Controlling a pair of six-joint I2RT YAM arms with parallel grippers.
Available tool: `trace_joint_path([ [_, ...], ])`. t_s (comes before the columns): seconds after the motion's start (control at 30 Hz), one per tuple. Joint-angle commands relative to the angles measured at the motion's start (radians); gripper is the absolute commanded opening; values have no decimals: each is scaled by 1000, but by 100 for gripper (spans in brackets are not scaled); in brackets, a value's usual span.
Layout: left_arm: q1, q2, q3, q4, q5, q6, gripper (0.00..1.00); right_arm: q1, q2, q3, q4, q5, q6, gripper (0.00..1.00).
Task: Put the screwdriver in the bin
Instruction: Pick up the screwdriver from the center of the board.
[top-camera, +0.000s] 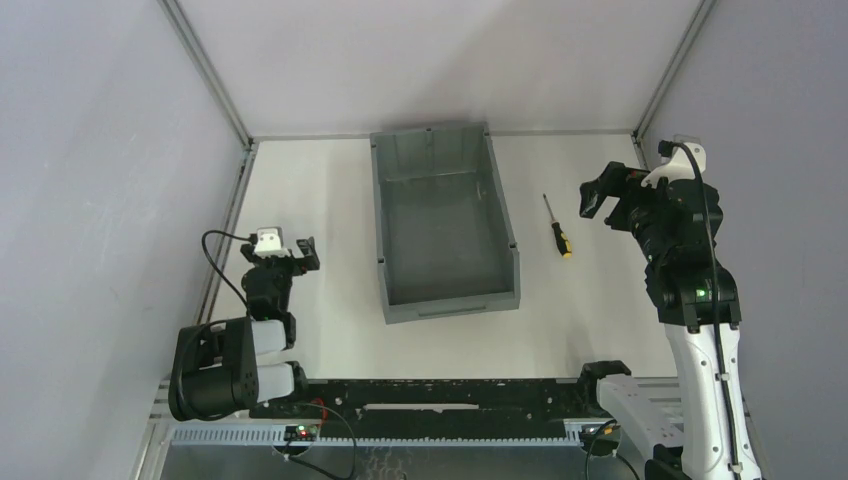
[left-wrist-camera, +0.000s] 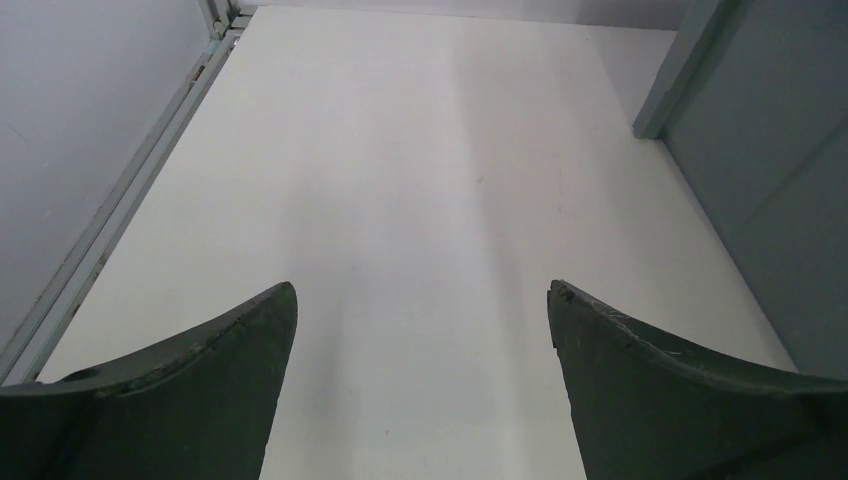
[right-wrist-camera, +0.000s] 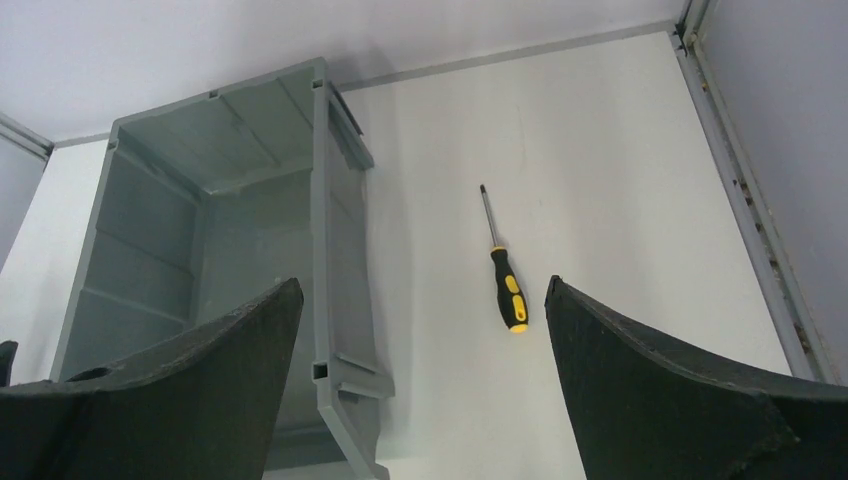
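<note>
The screwdriver (top-camera: 557, 228) lies flat on the white table right of the bin, yellow-ended handle toward me; in the right wrist view the screwdriver (right-wrist-camera: 506, 283) lies ahead between my fingers. The grey bin (top-camera: 445, 300) stands mid-table and looks empty; the right wrist view shows the bin (right-wrist-camera: 330, 230) at left. My right gripper (top-camera: 598, 199) is open and empty, raised to the right of the screwdriver, apart from it. My left gripper (top-camera: 298, 254) is open and empty, low over the table left of the bin, whose wall (left-wrist-camera: 770, 170) shows in the left wrist view.
Grey walls and metal frame rails (top-camera: 235, 200) close the table on three sides. Bare white table (left-wrist-camera: 400, 180) lies ahead of the left gripper. A black rail (top-camera: 440, 395) with the arm bases runs along the near edge.
</note>
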Motion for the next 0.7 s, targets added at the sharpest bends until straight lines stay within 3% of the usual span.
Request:
trace_joint_path([
  [0.0, -4, -12, 39, 41, -6, -11, 100, -2, -4, 2, 15, -23, 9, 100],
  [0.67, -3, -12, 39, 40, -6, -12, 100, -3, 10, 16, 54, -19, -123, 100],
])
